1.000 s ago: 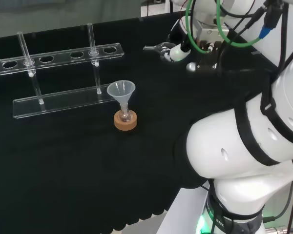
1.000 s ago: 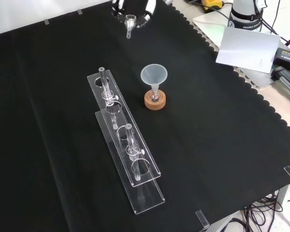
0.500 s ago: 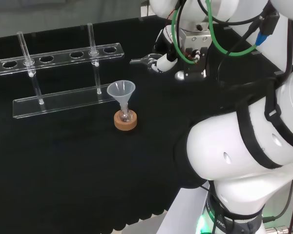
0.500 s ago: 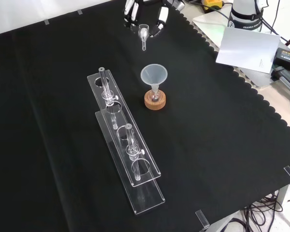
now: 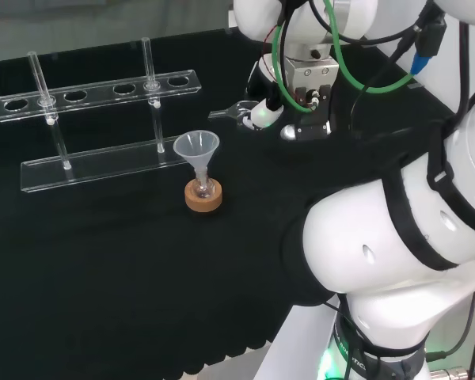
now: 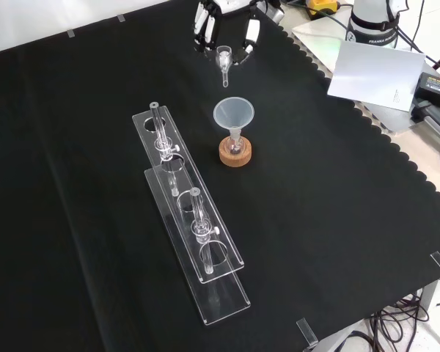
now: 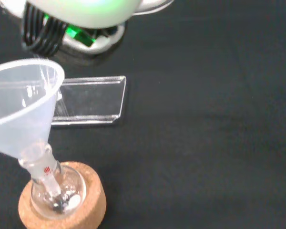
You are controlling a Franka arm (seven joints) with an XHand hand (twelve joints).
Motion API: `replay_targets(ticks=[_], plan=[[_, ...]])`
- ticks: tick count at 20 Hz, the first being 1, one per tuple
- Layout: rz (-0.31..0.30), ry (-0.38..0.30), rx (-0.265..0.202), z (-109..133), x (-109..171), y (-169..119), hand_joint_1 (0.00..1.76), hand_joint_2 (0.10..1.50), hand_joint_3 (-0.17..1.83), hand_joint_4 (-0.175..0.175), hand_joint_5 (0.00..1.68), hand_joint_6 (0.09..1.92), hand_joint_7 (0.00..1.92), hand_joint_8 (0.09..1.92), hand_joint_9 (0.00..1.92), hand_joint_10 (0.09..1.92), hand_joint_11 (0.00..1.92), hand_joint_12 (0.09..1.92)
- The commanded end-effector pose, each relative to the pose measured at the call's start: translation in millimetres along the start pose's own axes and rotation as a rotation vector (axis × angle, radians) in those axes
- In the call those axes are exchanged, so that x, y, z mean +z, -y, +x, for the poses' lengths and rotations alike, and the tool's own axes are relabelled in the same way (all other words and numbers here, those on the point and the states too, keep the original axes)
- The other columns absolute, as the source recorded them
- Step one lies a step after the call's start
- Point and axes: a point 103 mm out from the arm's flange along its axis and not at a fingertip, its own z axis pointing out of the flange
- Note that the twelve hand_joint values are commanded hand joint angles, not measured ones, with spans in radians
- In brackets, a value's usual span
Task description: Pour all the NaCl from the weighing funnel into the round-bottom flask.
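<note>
In the front view the hand (image 6: 226, 33) comes in from the top edge, with its fingers (image 6: 251, 35) curled around a small clear weighing funnel (image 6: 224, 62). The funnel's long axis is almost vertical there and the narrow stem points down, toward the cloth. It hangs above and a little behind the wide plastic funnel (image 6: 233, 115), apart from it. In the head view the same weighing funnel (image 5: 226, 113) looks almost horizontal, with the tip pointing to the left, and the hand (image 5: 261, 111) is just right of it. The wrist view gives the closest look: the round-bottom flask (image 7: 55, 190) sits in a cork ring (image 7: 62, 202), the plastic funnel (image 7: 21, 112) stands in its neck, and some small white and dark material lies at the flask's bottom
</note>
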Motion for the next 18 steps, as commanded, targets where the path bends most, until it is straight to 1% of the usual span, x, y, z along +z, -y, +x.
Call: replay_targets(ticks=[1,5,10,11,12,18], plan=[[0.041,0.050,-0.008,4,8,1,1.15,0.62,0.59,0.175,1.50,0.21,0.86,0.62,1.28,0.14,1.09,0.86],[0.051,0.090,-0.021,8,8,0,1.15,0.62,0.59,0.175,1.50,0.21,0.85,0.62,1.28,0.13,1.10,0.86],[0.054,0.115,-0.033,13,6,-3,1.15,0.62,0.60,0.175,1.50,0.21,0.85,0.62,1.28,0.13,1.10,0.86],[0.057,0.131,-0.036,14,6,-3,1.15,0.62,0.60,0.175,1.50,0.21,0.85,0.62,1.28,0.13,1.10,0.86],[0.060,0.148,-0.038,14,7,-3,1.15,0.62,0.60,0.175,1.50,0.21,0.85,0.62,1.28,0.13,1.11,0.86],[0.074,0.185,-0.042,13,6,-7,1.15,0.62,0.60,0.175,1.52,0.18,0.85,0.62,1.28,0.11,1.14,0.83]])
